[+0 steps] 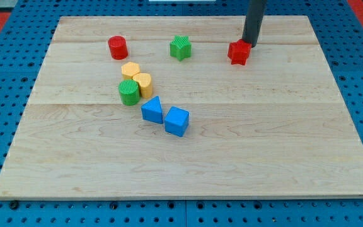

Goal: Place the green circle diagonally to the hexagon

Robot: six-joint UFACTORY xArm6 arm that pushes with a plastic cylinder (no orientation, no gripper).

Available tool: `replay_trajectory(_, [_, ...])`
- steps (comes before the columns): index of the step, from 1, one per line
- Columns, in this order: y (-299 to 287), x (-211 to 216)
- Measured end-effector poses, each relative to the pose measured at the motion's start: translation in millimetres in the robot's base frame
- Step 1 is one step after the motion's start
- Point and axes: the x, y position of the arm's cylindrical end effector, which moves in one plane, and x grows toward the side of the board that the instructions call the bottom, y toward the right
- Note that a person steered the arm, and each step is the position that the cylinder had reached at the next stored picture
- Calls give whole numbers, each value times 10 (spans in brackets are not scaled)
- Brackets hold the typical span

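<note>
The green circle (pixel 129 92) is a ribbed green cylinder left of the board's middle. It touches a yellow heart (pixel 143 84) on its right. The yellow hexagon (pixel 130 70) lies just above both, touching or nearly touching them. My tip (pixel 251 45) is far off at the view's top right, just above and right of a red star (pixel 239 52), touching or almost touching it.
A red cylinder (pixel 118 47) stands at the top left. A green star (pixel 180 48) stands at the top middle. A blue triangular block (pixel 152 110) and a blue cube (pixel 176 121) lie below the green circle. The wooden board (pixel 263 139) lies on a blue pegboard.
</note>
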Motion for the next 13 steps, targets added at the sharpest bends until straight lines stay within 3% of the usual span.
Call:
replay_trajectory(1, [780,-273])
replay_trajectory(2, [1627,-23])
replay_trajectory(3, [1626,656])
replay_trajectory(4, [1025,1144])
replay_trajectory(8, [-2130,1554])
replay_trajectory(9, [-2678,1524])
replay_trajectory(11, [-3352,957])
replay_trajectory(13, [-3561,578])
